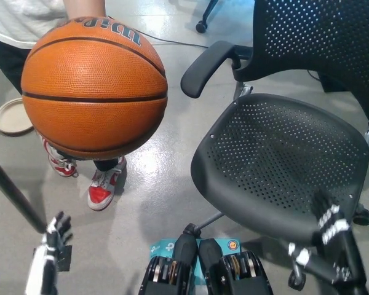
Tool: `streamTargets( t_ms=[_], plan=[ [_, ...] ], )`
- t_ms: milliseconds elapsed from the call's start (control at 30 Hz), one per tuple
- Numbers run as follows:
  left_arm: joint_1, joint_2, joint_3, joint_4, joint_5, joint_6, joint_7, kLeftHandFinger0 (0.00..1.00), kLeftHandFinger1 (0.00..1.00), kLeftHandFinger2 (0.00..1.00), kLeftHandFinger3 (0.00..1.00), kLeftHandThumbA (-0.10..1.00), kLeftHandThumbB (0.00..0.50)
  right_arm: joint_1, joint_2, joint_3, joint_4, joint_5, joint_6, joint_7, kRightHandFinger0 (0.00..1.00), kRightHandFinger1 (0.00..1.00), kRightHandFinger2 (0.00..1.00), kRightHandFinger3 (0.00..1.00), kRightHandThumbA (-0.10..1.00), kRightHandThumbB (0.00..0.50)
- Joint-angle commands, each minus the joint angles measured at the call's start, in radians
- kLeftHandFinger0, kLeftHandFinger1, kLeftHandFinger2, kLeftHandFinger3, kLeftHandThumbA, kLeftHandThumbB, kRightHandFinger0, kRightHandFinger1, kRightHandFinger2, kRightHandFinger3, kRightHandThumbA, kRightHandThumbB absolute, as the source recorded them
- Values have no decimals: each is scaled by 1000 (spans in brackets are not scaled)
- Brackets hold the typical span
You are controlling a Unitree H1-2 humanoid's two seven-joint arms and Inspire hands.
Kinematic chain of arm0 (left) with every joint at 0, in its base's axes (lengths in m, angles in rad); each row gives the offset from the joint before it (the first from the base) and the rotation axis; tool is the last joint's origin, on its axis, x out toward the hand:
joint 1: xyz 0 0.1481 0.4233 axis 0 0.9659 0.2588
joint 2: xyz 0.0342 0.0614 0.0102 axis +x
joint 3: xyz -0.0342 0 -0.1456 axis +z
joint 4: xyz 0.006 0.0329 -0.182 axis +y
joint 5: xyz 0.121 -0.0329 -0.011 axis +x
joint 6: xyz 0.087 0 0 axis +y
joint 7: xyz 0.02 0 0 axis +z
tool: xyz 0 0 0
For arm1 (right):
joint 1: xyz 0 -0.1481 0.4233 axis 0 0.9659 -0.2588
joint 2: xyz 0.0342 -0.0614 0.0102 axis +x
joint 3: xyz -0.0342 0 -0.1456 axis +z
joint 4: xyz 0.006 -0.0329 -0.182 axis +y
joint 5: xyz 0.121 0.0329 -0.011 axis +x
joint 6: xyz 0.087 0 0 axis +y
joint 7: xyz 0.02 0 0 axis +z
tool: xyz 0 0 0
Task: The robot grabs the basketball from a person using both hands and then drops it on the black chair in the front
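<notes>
Basketball (94,86): dark lettering near the top, seen upside down and partly cut off by the curve; it looks like a brand name, but no letters can be made out for certain. Teal box (166,251) on the floor: small white logo, too small to read.

A grey polished floor (154,184) is seen, on which red and white sneakers (101,187) are planted above and right of the white fingers (58,224), a tan round plate (12,115) is laid further up-left, and a teal box (163,249) is set lower down.
</notes>
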State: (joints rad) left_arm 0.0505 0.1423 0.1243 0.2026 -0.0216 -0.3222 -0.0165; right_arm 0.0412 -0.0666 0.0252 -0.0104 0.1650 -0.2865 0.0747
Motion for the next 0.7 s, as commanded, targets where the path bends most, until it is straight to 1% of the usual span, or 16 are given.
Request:
streamTargets(
  t_ms=[0, 133, 167, 200, 300, 333, 367, 400, 433, 467, 500, 567, 600, 667],
  plan=[
    [-34, 26, 59, -128, -45, -1, 33, 1000, 1000, 1000, 1000, 1000, 108, -79, -2, 20, -172, 114, 130, 44, 1000, 1000, 1000, 1000, 1000, 210],
    [-34, 17, 73, -134, -41, 7, 21, 1000, 1000, 1000, 1000, 1000, 107, -78, -3, 19, -183, 119, 149, 43, 1000, 1000, 1000, 1000, 1000, 212],
    [-69, 30, 96, -199, -63, 53, 30, 1000, 1000, 1000, 1000, 1000, 152, -170, 7, 30, -172, 128, 197, 47, 1000, 1000, 1000, 1000, 1000, 270],
    [-121, 51, 128, -297, -96, 122, 44, 1000, 1000, 1000, 1000, 1000, 173, -310, 21, 47, -155, 142, 268, 53, 1000, 1000, 1000, 1000, 1000, 293],
    [-121, 45, 137, -304, -94, 135, 36, 1000, 1000, 1000, 1000, 1000, 174, -312, 21, 46, -156, 144, 277, 52, 1000, 1000, 1000, 1000, 1000, 295],
    [-158, 55, 149, -345, -109, 174, 37, 1000, 1000, 1000, 1000, 1000, 178, -397, 47, 56, -103, 152, 300, 55, 1000, 1000, 1000, 1000, 1000, 292],
    [-186, 64, 159, -374, -123, 204, 39, 1000, 1000, 1000, 1000, 1000, 179, -464, 71, 61, -54, 152, 317, 50, 1000, 1000, 1000, 1000, 1000, 318],
    [-197, 67, 163, -382, -126, 212, 38, 1000, 1000, 1000, 1000, 1000, 165, -491, 80, 58, -26, 164, 315, 54, 1000, 1000, 1000, 1000, 1000, 324],
    [-199, 65, 165, -386, -126, 219, 36, 1000, 1000, 1000, 1000, 1000, 165, -494, 82, 56, -23, 165, 317, 56, 1000, 1000, 1000, 1000, 1000, 324],
    [-229, 69, 172, -399, -136, 237, 40, 1000, 1000, 1000, 1000, 1000, 141, -548, 97, 47, 32, 189, 330, 64, 1000, 1000, 1000, 1000, 1000, 336],
    [-248, 79, 175, -410, -118, 247, 43, 1000, 1000, 1000, 1000, 1000, 131, -587, 111, 43, 67, 197, 348, 62, 1000, 1000, 1000, 1000, 1000, 364],
    [-250, 77, 178, -413, -117, 256, 40, 1000, 1000, 1000, 1000, 1000, 130, -589, 114, 36, 71, 195, 350, 68, 1000, 1000, 1000, 1000, 1000, 367],
    [-285, 96, 175, -432, -121, 283, 30, 1000, 1000, 1000, 1000, 1000, 132, -649, 134, 33, 138, 191, 348, 68, 1000, 1000, 1000, 1000, 1000, 356],
    [-308, 99, 175, -451, -104, 315, 38, 1000, 1000, 1000, 1000, 1000, 142, -687, 153, 23, 188, 198, 351, 71, 1000, 1000, 1000, 1000, 1000, 350]
  ],
)
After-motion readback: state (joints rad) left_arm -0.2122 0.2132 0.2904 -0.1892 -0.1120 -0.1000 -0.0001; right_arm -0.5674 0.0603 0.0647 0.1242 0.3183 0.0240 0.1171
